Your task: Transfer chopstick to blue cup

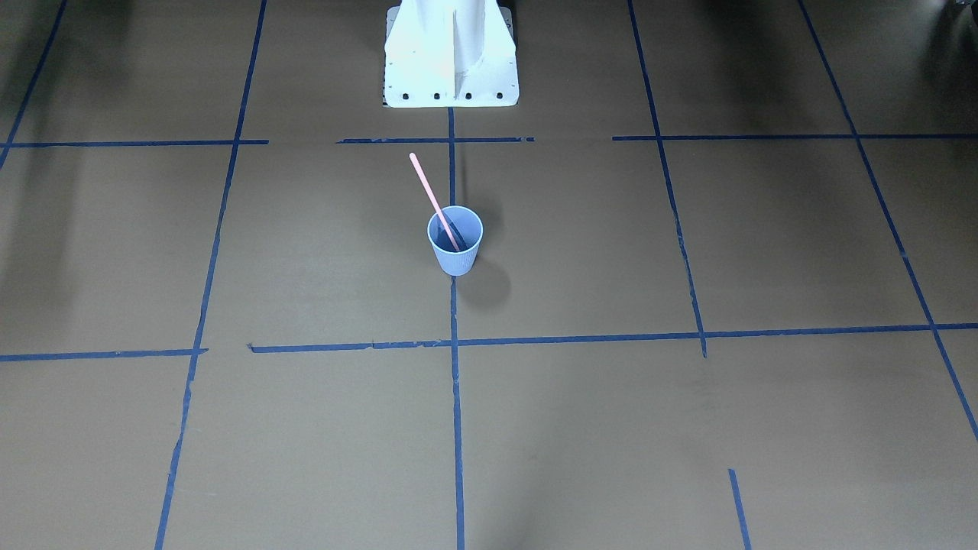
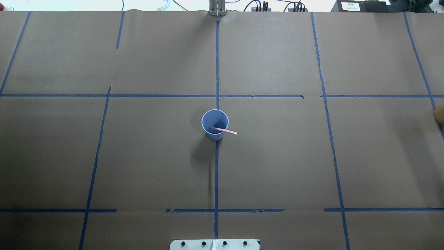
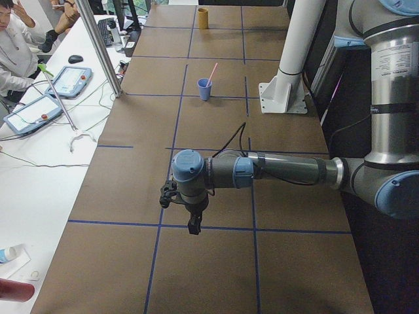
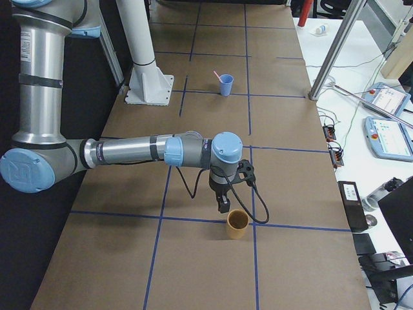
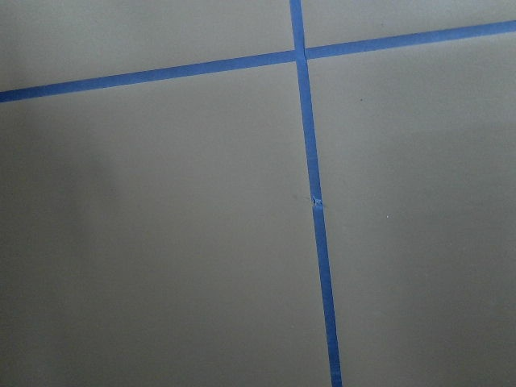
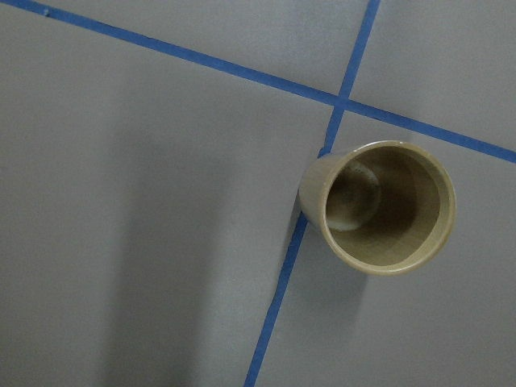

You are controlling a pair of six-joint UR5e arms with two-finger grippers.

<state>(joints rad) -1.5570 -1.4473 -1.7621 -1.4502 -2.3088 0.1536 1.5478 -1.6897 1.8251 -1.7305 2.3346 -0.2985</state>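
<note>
Brown papered table, blue tape grid, chopstick leaning in blue cup, left gripper and right gripper pointing down at opposite ends, opening of either cannot be told.

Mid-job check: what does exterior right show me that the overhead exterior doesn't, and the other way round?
Only exterior right: the right arm and the right gripper, hanging close beside the tan cup, which the overhead clips to a sliver at its edge. Only overhead: the view down into the blue cup, with the chopstick lying lower end inside and upper end leaning out over the rim. Both: the chopstick standing in the blue cup on the taped brown table.
</note>
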